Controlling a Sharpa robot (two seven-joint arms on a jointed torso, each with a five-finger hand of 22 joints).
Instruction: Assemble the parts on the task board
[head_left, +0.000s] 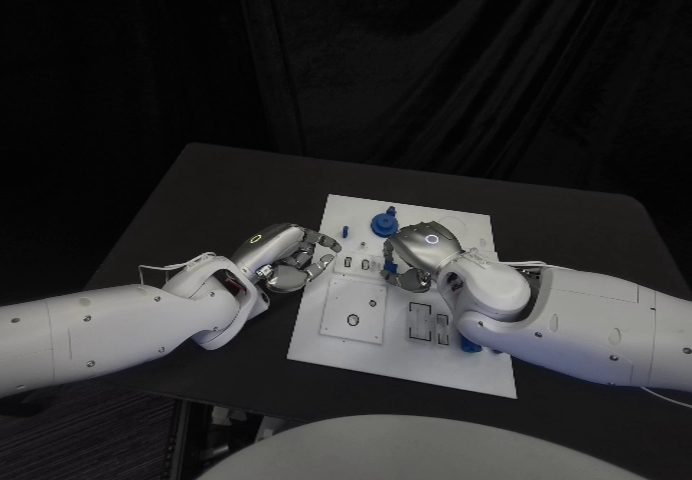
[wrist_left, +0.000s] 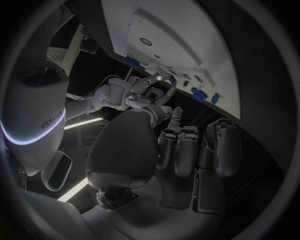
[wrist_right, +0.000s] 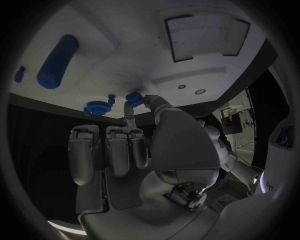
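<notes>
Board (head_left: 353, 345) sits mid-desk (head_left: 173, 200), with blue parts (head_left: 384, 222) at its far end. Right hand (head_left: 423, 250) is over the board's middle, pinching a small blue piece (wrist_right: 134, 97) in its fingers (wrist_right: 129, 111). Left hand (head_left: 293, 258) is at the board's left edge, fingers curled in, holding nothing.

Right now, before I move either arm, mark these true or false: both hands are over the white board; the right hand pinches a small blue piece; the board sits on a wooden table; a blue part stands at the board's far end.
1. Both hands are over the board. False: the left hand is at its left edge, the right hand over it.
2. The right hand pinches a small blue piece. True.
3. The table is wooden. False: black.
4. A blue part stands at the far end. True.
</notes>
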